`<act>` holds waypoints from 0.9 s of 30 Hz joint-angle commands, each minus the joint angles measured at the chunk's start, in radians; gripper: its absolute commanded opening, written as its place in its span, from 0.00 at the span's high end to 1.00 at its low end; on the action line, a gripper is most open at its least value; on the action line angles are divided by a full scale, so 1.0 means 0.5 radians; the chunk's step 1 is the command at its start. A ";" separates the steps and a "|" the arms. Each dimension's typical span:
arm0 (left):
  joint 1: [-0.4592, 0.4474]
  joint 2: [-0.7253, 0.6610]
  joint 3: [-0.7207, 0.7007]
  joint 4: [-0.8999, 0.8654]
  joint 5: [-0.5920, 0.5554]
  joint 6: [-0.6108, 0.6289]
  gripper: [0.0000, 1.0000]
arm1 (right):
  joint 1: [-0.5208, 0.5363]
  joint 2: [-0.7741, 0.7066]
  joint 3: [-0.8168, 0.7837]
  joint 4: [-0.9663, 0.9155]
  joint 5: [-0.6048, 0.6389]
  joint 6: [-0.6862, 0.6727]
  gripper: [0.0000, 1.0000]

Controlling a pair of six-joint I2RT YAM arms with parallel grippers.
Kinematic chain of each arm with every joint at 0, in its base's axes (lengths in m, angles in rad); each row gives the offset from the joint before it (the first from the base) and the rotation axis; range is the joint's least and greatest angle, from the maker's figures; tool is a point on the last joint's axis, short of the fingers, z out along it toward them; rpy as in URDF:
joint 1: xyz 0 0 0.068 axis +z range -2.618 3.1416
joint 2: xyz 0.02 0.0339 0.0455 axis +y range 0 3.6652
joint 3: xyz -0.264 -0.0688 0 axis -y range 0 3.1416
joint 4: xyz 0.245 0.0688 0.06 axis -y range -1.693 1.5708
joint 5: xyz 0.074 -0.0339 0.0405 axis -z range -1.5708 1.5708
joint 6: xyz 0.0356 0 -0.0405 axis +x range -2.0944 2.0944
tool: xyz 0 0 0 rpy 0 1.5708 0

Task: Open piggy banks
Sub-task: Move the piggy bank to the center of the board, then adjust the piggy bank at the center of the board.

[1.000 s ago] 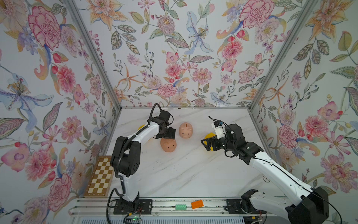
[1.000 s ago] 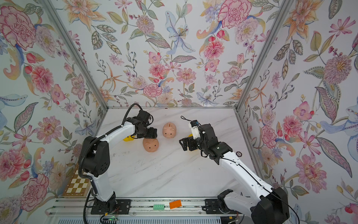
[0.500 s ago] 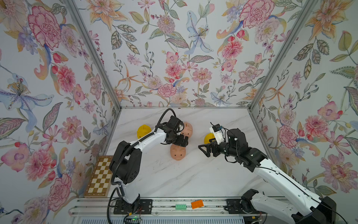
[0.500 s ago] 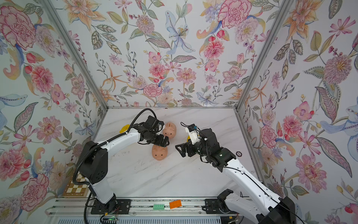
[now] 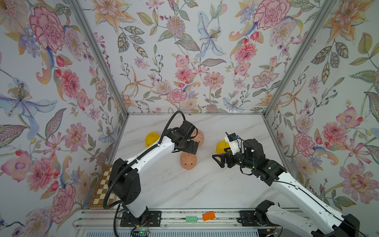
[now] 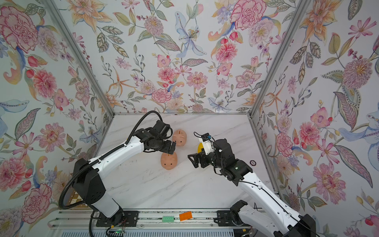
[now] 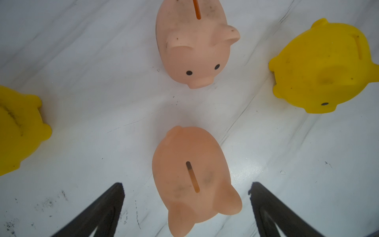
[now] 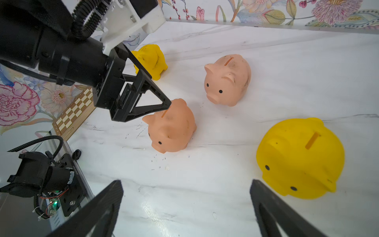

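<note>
Four piggy banks stand upright on the white marble table (image 5: 184,188). One yellow pig (image 5: 151,138) is at the left and another yellow pig (image 5: 222,146) at the right. A pink pig (image 5: 199,137) stands at the back, and a second pink pig (image 5: 188,160) (image 6: 169,161) in front of it. My left gripper (image 5: 192,147) (image 7: 186,184) hovers open over the front pink pig (image 7: 190,174), its fingers apart on either side of the pig's head end, not touching. My right gripper (image 5: 218,160) (image 8: 186,182) is open and empty beside the right yellow pig (image 8: 301,158).
A chessboard (image 5: 103,184) leans off the table's left edge. An orange block (image 5: 208,215) and a green piece (image 5: 191,218) lie on the front rail. A small round black-rimmed disc (image 6: 253,162) sits by the right wall. Floral walls close in three sides.
My left gripper carried the front pink pig toward the table's middle, then opened and let it go. My right gripper shifted slightly toward the front rail beside the right yellow pig, staying open.
</note>
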 commanded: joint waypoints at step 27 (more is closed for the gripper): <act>-0.267 0.165 -0.060 -0.194 -0.335 -0.297 0.06 | 0.005 -0.200 -0.196 0.095 -0.097 -0.013 0.01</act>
